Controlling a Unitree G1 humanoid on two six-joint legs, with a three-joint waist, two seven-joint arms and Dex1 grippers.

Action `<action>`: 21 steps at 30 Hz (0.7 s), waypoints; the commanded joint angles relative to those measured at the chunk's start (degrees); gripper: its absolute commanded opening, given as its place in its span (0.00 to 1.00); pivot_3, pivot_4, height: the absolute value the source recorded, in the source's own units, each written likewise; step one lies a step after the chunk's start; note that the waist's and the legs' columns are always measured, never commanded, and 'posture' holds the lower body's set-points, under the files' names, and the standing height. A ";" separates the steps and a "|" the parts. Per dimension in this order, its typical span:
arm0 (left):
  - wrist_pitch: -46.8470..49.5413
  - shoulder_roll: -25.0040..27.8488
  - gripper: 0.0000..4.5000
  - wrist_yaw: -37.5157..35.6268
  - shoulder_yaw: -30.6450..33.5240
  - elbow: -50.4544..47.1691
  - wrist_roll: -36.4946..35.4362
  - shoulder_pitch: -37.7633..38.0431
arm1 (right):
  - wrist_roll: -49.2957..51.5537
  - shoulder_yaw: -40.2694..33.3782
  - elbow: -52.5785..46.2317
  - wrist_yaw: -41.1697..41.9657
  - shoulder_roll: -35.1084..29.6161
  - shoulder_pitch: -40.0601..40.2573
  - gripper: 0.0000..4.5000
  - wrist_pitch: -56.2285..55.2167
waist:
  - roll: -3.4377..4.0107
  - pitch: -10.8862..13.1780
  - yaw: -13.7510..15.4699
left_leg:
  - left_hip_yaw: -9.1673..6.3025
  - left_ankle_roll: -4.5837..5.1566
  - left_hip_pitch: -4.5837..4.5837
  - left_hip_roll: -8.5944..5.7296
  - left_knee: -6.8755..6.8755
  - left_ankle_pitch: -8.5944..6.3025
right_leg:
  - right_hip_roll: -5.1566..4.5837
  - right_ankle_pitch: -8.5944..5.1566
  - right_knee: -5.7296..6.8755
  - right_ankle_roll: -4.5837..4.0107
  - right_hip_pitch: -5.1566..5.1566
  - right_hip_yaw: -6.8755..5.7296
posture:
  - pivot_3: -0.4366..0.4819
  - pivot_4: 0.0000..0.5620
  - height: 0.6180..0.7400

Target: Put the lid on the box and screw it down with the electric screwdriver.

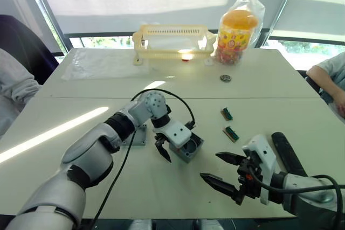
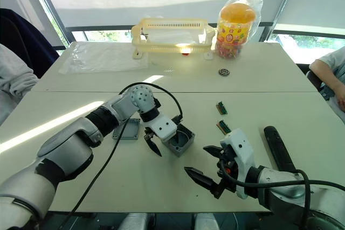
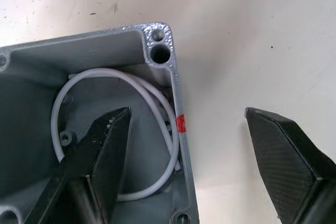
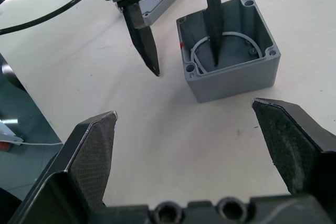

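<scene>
The box (image 2: pixel 181 141) sits open-topped on the white bench (image 2: pixel 161 187), near the middle, with a white ring in its recess and its red mark on the left wall. The left gripper (image 4: pixel 181 48) straddles that wall: one finger reaches down inside the box, the other hangs outside it, apparently to steady or shift the box before the cover goes on. Its jaws stand apart and grip nothing yet. The lid (image 2: pixel 127 129) lies flat just left of the box, partly under the left arm. The right gripper (image 2: pixel 206 167) hovers nearer, jaws spread wide and empty. The electric screwdriver (image 2: pixel 277 148) lies to its right, untouched.
</scene>
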 commanded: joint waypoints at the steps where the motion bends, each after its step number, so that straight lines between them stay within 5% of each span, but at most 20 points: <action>1: 5.49 4.34 0.72 -0.15 6.50 -4.44 -2.64 -6.13 | 2.36 -2.49 -0.16 2.19 -1.84 -1.48 1.00 -0.87 | 0.00 0.01 -0.11 | 0.00 0.00 -0.01 0.00 0.00 0.00 | 0.01 0.00 0.00 0.00 -0.01 0.00 | 0.48 0.27 1.00; 6: 28.92 14.40 0.72 1.47 18.19 -12.13 -9.97 -7.68 | 7.72 -8.27 4.00 8.99 -6.65 -7.31 1.00 -1.69 | 0.13 0.05 -1.27 | -0.02 0.07 0.00 0.03 -0.01 -0.04 | 0.02 -0.04 0.04 0.09 -0.02 -0.01 | 0.48 0.27 1.00; 12: 69.71 22.50 0.72 24.51 32.52 -24.99 -8.04 2.91 | 6.86 -3.83 11.16 21.04 -11.09 -20.90 1.00 -1.37 | 0.23 0.09 -1.82 | 0.00 0.36 0.19 0.03 0.08 -0.21 | 0.01 -0.15 0.55 0.27 -0.03 0.03 | 0.48 0.27 1.00; 17: 103.28 24.55 0.72 40.01 40.18 -40.24 -6.03 14.68 | -3.04 5.98 16.59 32.33 -11.60 -30.56 1.00 -2.52 | 0.13 0.16 -1.73 | -0.10 0.35 0.10 0.03 0.09 -0.21 | 0.07 -0.18 0.80 0.30 -0.22 -0.02 | 0.48 0.27 1.00; 21: 112.17 22.06 0.72 46.94 45.04 -46.11 -7.72 20.44 | -9.60 12.29 19.10 36.88 -9.30 -35.39 1.00 -3.42 | 0.05 0.20 -1.08 | -0.08 0.34 0.08 0.00 0.14 -0.20 | 0.01 -0.18 0.80 0.30 -0.23 -0.03 | 0.48 0.27 1.00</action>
